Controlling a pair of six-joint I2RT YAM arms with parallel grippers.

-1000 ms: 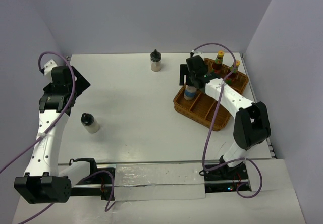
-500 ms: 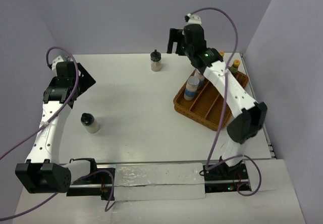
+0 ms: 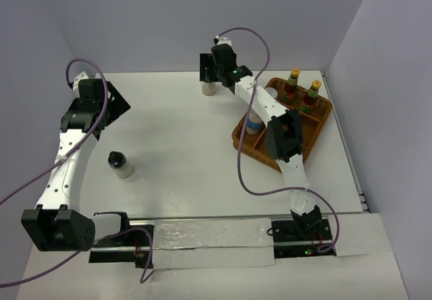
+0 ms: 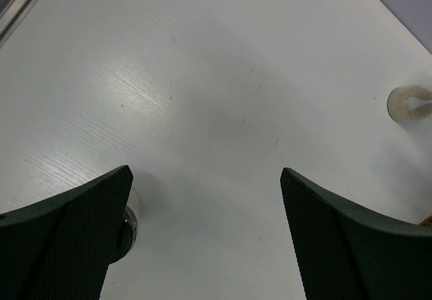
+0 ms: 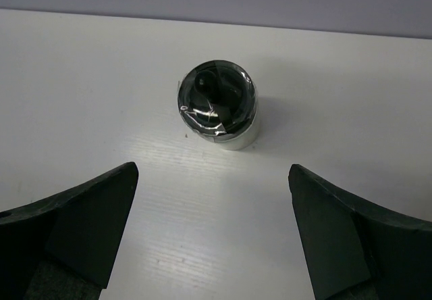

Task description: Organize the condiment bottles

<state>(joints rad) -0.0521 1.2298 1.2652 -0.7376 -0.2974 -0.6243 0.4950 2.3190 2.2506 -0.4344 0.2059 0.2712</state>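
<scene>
**A:** Where's the right hand (image 5: 212, 171)?

**B:** At twelve o'clock on the surface (image 3: 175, 131). Its fingers are spread wide and empty, with the far black-capped bottle (image 5: 217, 104) upright just ahead between them, so I'd say it's lined up for a grab.

**A:** And the left hand (image 4: 206, 171)?

**B:** It's wide open too, holding nothing, hovering around ten. The near black-capped bottle (image 3: 120, 164) stands at eight. The basket (image 3: 270, 153) at two holds the yellow-capped pair (image 3: 293, 78) and a blue-banded bottle (image 3: 254, 121).
</scene>
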